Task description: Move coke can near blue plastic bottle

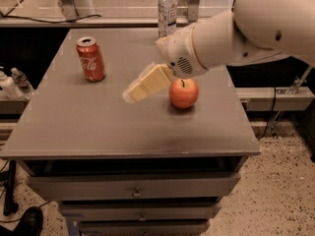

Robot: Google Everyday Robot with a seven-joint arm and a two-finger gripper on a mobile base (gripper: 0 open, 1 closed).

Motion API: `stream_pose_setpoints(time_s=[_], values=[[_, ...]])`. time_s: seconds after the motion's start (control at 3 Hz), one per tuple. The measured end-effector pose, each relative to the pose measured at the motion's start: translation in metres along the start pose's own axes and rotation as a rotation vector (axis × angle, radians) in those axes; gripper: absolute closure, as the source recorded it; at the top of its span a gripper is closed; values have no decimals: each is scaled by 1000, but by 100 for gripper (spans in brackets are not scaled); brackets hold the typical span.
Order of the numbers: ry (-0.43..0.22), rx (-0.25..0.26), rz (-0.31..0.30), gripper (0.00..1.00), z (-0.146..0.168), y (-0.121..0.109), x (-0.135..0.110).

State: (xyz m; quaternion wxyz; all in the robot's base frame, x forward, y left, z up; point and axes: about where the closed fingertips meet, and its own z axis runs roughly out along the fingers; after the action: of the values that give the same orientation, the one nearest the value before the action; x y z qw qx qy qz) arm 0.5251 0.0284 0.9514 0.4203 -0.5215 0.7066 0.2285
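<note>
Coke can (pixel 91 59) pickup is, by my reading, the step in hand, and it has only reached the approach. The hand (pixel 133 93) hangs over the middle of the counter (pixel 98 127), slanting down and to the left of the view, and it carries nothing. It is set wide.

Just beside it, toward the right of the view, a red-orange apple (pixel 183 93) sits on the counter; the hand's base looks close to the apple, but I cannot tell if they touch. Behind the hand, the bulky white arm (pixel 236 33) reaches in from the upper right.

Further out, the can stands upright near the back left part of the counter, well apart from the hand, with its script facing the camera. The blue plastic bottle (pixel 167 11) stands upright at the back edge, to the right of the can and partly behind the arm. Can and bottle are well apart, so the task proper is not yet begun.

The next move, as I judge it, calls for carrying the hand left and back to the can, keeping clear of the apple, and closing around the can's body at mid-height. After that comes a short carry to the right, setting the can down beside the bottle without knocking it.
</note>
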Motion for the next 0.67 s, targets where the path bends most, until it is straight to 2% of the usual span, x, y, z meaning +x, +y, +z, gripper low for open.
stream_pose_setpoints(time_s=[0.33, 0.67], values=[[-118, -9, -55, 0, 53, -8, -11], [-169, -4, -100, 0, 84, -22, -16]])
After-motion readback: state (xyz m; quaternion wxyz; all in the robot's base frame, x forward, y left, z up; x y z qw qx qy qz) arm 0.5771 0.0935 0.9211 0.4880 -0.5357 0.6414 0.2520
